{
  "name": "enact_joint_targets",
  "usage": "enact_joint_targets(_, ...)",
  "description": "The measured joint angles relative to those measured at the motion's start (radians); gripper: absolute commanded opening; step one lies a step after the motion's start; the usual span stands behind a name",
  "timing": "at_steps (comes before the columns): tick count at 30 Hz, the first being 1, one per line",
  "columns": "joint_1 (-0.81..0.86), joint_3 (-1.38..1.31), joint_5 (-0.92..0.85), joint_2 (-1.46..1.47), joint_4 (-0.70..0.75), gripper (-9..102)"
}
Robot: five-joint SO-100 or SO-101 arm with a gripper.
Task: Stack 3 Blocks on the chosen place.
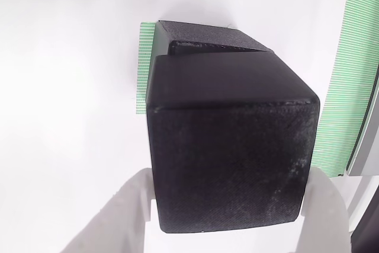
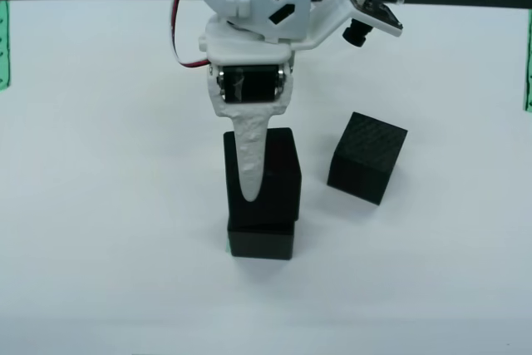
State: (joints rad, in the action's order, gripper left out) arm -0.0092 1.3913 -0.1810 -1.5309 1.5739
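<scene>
Now gripper (image 2: 252, 184) squeezes second block (image 2: 264, 174) over bottom block (image 2: 260, 237) (third block (image 2: 366, 157) waits at 3 o'clock). Line up edges, lower gently, then let go.

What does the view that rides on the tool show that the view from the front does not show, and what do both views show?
Only the tool view: the green-and-white striped patch peeking out at the left of the lower block, and a long striped band at the right edge.

Only the front view: a third block sitting apart on the white table, to the right of the stack, plus the arm's white body and red and black wires.

Both: the tool shut on the upper block, which sits on the lower block, slightly offset.
</scene>
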Motion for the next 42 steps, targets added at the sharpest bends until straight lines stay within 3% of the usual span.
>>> enact_joint_targets(13,0.0,0.002,0.0,0.021,0.0,35)
enact_joint_targets(25,0.015,-0.026,-0.032,0.023,0.0,35)
enact_joint_targets(42,-0.069,0.061,-0.339,-0.149,-0.005,35)
